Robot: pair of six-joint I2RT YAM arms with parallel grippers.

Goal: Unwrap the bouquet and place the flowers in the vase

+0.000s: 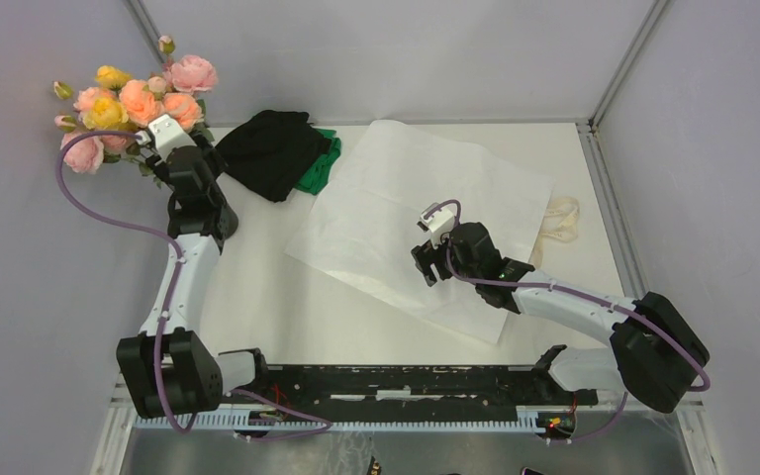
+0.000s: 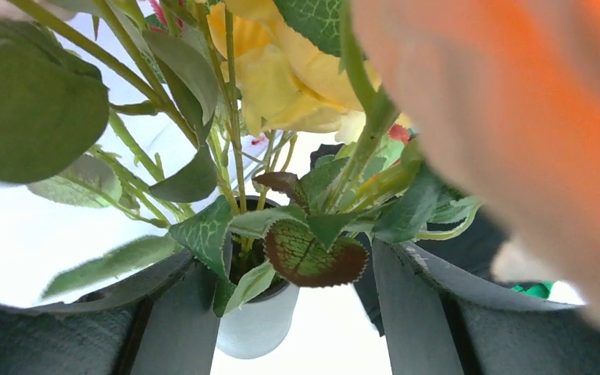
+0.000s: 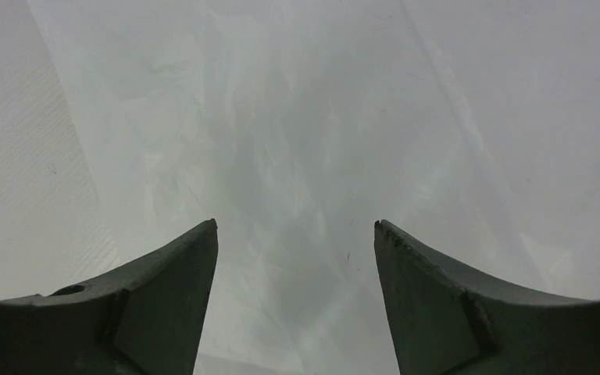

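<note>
Looking down from the top camera, the flowers (image 1: pixel 139 99) crowd the far corner at 10 o'clock. Pink, peach and yellow heads spread there above the left arm (image 1: pixel 193 198). That arm's wrist and the blooms cover whatever the stems stand in, and its fingers are hard to make out among the leaves. A black-and-green cloth heap (image 1: pixel 277 153) lies at 11 o'clock on the worktop (image 1: pixel 257 317). The white paper sheet (image 1: pixel 426 188) lies flat at centre, and the cream lace ribbon (image 1: pixel 562 220) peeks from under its edge at 2 o'clock. The right fingers (image 1: pixel 426 265) hover over the sheet's near part.

From the left wrist, the left fingers (image 2: pixel 164 320) stand apart, with the vase (image 2: pixel 259 332) between them at 6 o'clock. Its wall reads pale here and its bottom is in view. Green stems and veined leaves run down into its mouth. A blurred orange-pink petal very close to the lens blocks everything from 1 to 4 o'clock.

From the right wrist, the fingers stand wide apart and hold nothing, with only creased white paper below them.
</note>
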